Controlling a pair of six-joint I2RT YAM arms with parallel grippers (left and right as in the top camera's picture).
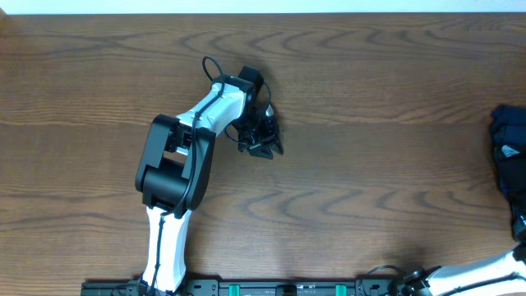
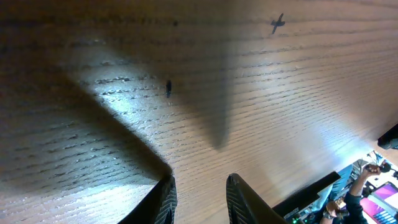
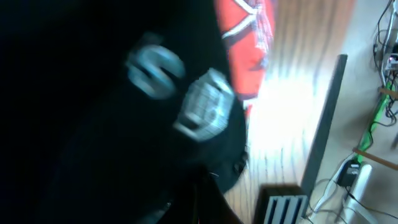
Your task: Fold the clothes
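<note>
Your left arm (image 1: 177, 164) is leaning over the wooden table (image 1: 370, 99), the left gripper (image 1: 265, 146) hanging near the centre; a dark blue bundle (image 1: 509, 156) is lying at the right edge.

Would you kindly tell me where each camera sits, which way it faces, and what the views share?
Overhead: fixed above, looking straight down on the table; shows the left arm, left claw, part of the right arm.
Left wrist: on the left arm, facing bare wood close up; its fingers parted, empty.
Right wrist: on the right arm, close against the dark bundle, blurred; own fingers indistinct.
Shared: overhead and right wrist both show the dark bundle; overhead and left wrist, the table.
</note>
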